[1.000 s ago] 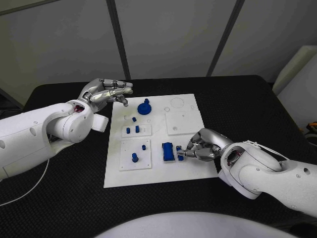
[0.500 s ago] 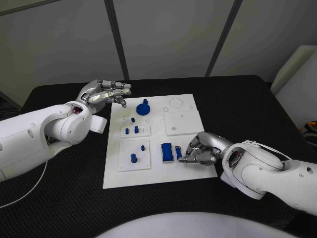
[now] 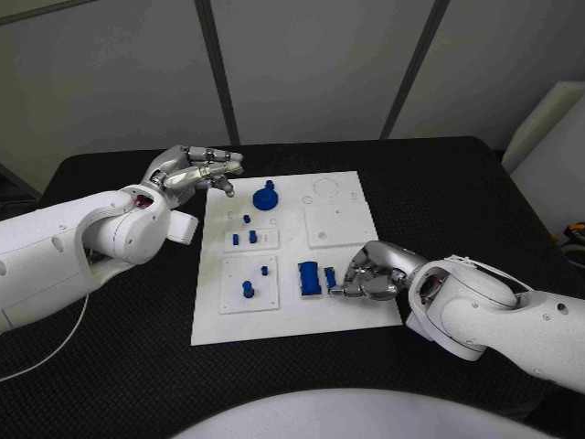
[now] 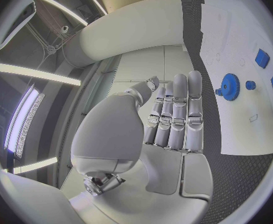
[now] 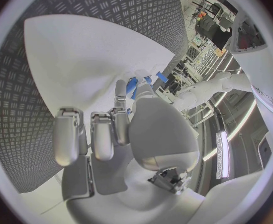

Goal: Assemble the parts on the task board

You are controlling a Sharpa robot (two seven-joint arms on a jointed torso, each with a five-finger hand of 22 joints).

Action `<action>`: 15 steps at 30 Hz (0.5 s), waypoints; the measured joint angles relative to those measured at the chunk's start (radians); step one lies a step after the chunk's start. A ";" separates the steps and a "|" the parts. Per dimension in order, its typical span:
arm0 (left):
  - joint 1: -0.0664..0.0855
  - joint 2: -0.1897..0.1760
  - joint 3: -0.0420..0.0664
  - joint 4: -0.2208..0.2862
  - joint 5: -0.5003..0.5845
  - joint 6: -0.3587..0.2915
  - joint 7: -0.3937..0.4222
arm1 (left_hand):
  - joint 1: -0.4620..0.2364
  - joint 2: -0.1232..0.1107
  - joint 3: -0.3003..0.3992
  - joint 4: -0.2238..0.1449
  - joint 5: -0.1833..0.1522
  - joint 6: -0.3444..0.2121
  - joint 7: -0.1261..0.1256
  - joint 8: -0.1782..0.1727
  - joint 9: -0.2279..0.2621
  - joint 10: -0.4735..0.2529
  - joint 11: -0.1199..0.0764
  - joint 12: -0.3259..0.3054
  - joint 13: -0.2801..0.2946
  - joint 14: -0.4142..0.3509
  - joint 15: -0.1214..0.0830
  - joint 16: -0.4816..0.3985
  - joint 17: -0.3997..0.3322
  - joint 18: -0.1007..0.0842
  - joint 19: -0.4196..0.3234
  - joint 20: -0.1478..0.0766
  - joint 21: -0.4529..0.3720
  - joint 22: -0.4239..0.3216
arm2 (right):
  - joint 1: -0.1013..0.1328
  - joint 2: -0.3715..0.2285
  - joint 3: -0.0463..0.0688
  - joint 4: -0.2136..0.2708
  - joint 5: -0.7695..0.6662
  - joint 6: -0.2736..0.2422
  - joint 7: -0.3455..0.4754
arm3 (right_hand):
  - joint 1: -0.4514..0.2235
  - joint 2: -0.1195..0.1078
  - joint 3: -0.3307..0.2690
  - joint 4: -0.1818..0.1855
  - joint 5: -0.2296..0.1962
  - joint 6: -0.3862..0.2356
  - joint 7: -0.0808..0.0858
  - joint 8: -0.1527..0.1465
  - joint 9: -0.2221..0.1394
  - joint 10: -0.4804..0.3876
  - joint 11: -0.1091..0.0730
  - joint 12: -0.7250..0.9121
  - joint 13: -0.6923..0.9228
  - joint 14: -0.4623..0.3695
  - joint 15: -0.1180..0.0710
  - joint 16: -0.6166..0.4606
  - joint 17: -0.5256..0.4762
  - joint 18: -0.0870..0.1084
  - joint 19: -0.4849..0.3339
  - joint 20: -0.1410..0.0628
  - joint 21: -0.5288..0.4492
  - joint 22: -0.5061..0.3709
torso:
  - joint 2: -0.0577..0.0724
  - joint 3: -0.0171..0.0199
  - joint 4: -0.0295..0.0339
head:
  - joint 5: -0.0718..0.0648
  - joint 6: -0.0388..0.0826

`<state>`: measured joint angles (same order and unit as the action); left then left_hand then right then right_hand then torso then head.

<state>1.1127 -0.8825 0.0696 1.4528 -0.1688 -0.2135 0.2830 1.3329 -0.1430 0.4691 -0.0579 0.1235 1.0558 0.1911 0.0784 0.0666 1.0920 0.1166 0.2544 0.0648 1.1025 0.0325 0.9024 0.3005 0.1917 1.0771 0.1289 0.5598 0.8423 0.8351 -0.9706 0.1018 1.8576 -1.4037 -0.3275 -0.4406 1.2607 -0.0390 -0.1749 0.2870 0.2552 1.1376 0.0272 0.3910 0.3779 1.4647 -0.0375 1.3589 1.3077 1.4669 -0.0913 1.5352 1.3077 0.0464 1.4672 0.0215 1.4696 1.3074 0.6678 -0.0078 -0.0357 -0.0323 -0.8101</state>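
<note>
Right hand is down at the near right of the task board, fingers curled around a small blue part beside the blue block; whether they pinch it, I cannot tell. Left hand hovers at the far-left corner, fingers together, empty. Gear and pegs seated; more likely remains.

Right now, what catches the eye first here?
The white task board mid-table, dotted with small blue parts; the blue gear near its far edge stands out. The right hand is down on the board's near right, fingers at a small blue part; the left hand hovers off the far-left corner.
</note>
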 measured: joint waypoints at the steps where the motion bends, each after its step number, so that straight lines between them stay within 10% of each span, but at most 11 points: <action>1: 0.000 0.000 0.000 0.000 0.000 0.000 0.000 | 0.000 0.000 0.000 0.000 0.000 0.000 0.000 0.000 0.000 0.000 0.000 0.000 0.000 0.000 0.000 0.000 0.000 0.000 0.000 0.000 0.000 0.000 | 0.000 0.002 0.000 -0.004 0.000 0.000 -0.001 | 0.000 0.000 0.000 0.000 0.000 0.000 0.000 0.000 0.001 0.000 0.000 0.000 0.000 0.000 0.000 0.000 0.000 0.000 0.000 0.000 0.000 0.000 | 0.000 0.0000 0.0000 | 0.000 -0.001; 15: -0.001 0.001 0.000 -0.001 0.000 0.002 -0.001 | 0.000 0.000 0.000 0.000 0.000 0.000 0.000 0.000 0.000 -0.004 0.004 0.000 0.000 0.000 0.000 0.000 -0.001 0.000 0.000 0.000 0.000 -0.001 | 0.000 0.038 0.000 -0.037 -0.002 -0.004 -0.017 | 0.040 0.018 0.000 -0.008 -0.001 -0.003 -0.003 0.004 0.006 0.000 0.000 0.000 0.003 -0.004 -0.004 0.004 0.000 0.000 -0.004 -0.004 0.000 0.000 | -0.001 0.0005 -0.0004 | 0.004 -0.005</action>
<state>1.1119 -0.8814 0.0695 1.4520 -0.1688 -0.2120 0.2815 1.3330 -0.1431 0.4690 -0.0579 0.1235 1.0558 0.1911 0.0784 0.0666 1.0884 0.1203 0.2544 0.0648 1.1025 0.0325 0.9024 0.2996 0.1917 1.0771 0.1289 0.5598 0.8416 0.8350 -0.9331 0.1021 1.8209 -1.4055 -0.3311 -0.4579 1.3006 -0.0206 -0.1750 0.2789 0.2546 1.1345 0.0239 0.3949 0.3842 1.4647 -0.0375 1.3591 1.3103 1.4632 -0.0950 1.5389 1.3076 0.0464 1.4635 0.0178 1.4696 1.3073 0.6663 -0.0073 -0.0360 -0.0285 -0.8153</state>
